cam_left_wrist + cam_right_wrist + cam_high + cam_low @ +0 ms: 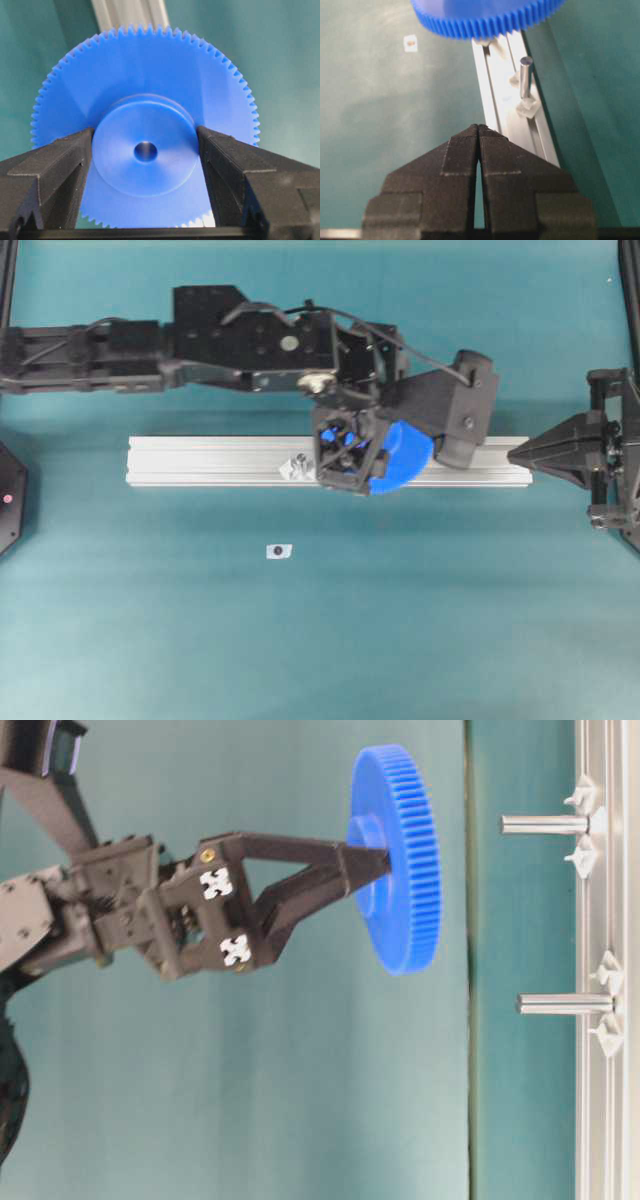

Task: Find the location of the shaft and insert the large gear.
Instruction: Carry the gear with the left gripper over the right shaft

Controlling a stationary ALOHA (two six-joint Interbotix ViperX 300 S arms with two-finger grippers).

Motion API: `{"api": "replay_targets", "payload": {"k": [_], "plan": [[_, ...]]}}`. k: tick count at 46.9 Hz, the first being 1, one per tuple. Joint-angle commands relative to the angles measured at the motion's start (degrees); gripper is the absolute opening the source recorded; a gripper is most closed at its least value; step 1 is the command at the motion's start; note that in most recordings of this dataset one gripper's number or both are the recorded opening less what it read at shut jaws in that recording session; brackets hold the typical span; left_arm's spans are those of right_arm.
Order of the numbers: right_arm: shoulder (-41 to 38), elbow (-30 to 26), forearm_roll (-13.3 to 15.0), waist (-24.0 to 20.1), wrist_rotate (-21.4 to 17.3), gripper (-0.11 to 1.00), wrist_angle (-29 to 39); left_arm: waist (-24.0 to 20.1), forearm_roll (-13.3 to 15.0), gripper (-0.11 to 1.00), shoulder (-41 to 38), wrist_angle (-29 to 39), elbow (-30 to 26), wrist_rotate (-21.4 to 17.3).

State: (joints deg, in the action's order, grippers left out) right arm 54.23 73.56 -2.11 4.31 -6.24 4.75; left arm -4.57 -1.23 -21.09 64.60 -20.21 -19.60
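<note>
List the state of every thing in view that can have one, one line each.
Bright blue plastic toothed gear: held by its raised hub, off the pins, not yet inserted.
Left black gripper: shut on the gear's hub.
Right black gripper: shut, empty, at the rail's end.
Two silvery pins: upright on the rail, both bare.
Silver aluminium rail: lying flat on the teal table.
Small white tag: lying loose on the table.
</note>
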Motion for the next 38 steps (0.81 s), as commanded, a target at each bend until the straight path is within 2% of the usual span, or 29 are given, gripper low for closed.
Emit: {"api": "replay_targets", "payload": {"k": [1, 14, 29, 38], "plan": [[0.4, -0.4, 0.0, 0.2, -0.5, 0.01, -0.2, -0.5, -0.3, 0.71, 0.8, -0.2, -3.2, -0.4], [1.0, -0.1, 0.0, 0.2, -0.5, 0.01, -0.2, -1.3, -0.4, 0.71, -3.3, 1.8, -6.9, -2.9], [1.0, -0.1, -0.1, 0.3, -0.4, 0.01, -0.2, -1.6, -0.3, 0.71, -7.6, 3.1, -12.6, -3.1], [1.0, -0.2, 0.0, 0.3, -0.5, 0.01, -0.2, -1.7, -0.3, 0.71, -9.0, 3.7, -13.0, -2.8]]}}
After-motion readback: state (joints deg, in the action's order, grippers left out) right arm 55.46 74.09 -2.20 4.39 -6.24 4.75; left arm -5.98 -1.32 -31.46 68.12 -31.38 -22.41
